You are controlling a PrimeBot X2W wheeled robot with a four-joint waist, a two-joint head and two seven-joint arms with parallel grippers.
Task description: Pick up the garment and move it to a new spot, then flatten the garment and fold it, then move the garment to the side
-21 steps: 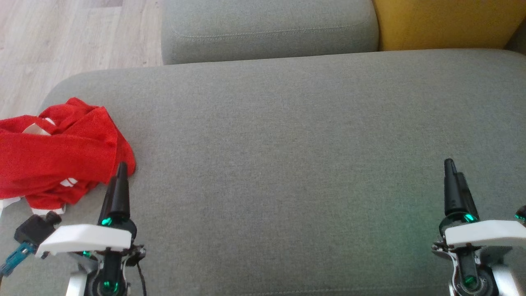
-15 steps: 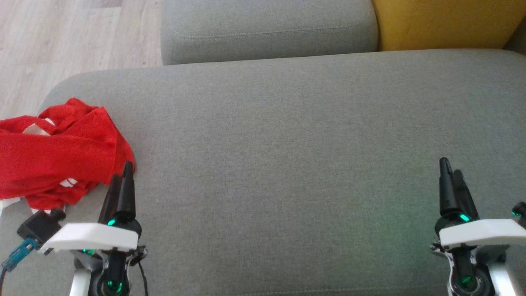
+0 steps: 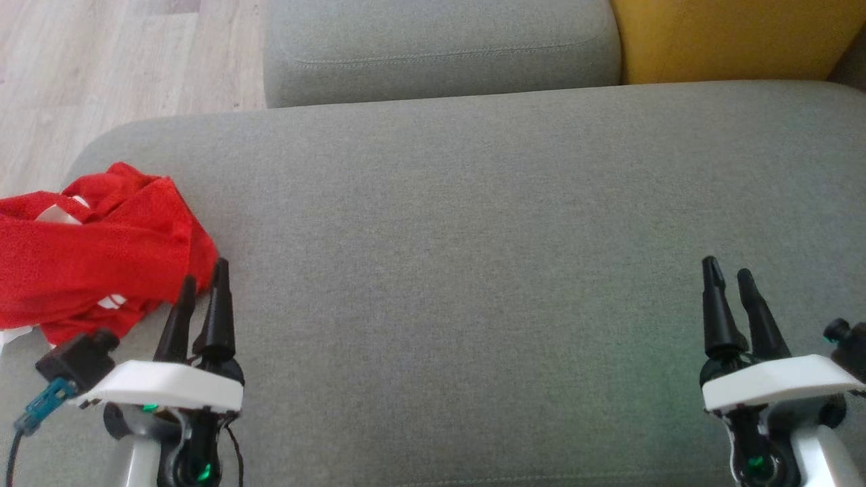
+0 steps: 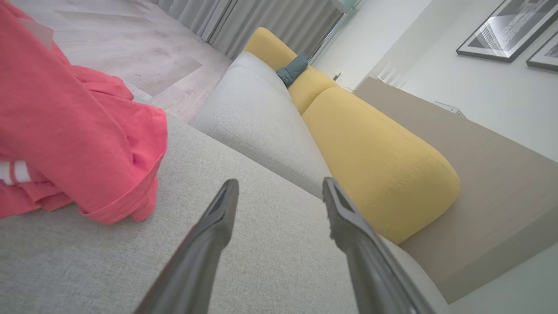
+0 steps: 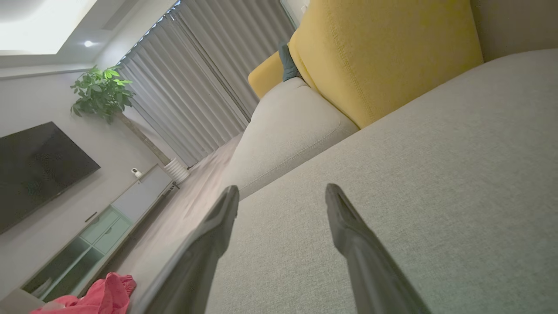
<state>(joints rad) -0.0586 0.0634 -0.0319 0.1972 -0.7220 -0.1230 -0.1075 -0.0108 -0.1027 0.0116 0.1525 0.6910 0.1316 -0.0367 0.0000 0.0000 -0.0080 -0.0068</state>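
The garment (image 3: 88,253), red with white trim, lies crumpled at the left end of the grey sofa seat (image 3: 460,223). My left gripper (image 3: 203,277) hovers just to its right, open, nothing between its fingers. In the left wrist view the garment (image 4: 74,131) sits up and to the left of the left gripper (image 4: 281,187), apart from it. Far off at the seat's right side, my right gripper (image 3: 727,270) stands open and empty. From the right wrist, the right gripper (image 5: 282,194) points along the seat, and the garment (image 5: 93,298) shows small at the bottom left.
A second grey seat cushion (image 3: 440,47) lies beyond the seat, with a yellow back cushion (image 3: 731,37) to its right. Wooden floor (image 3: 101,61) runs past the seat's left edge. The seat between the grippers is bare fabric.
Both grippers have turned so that their two fingers now show apart. The left gripper has shifted slightly right, the right gripper slightly left. The garment lies as before.
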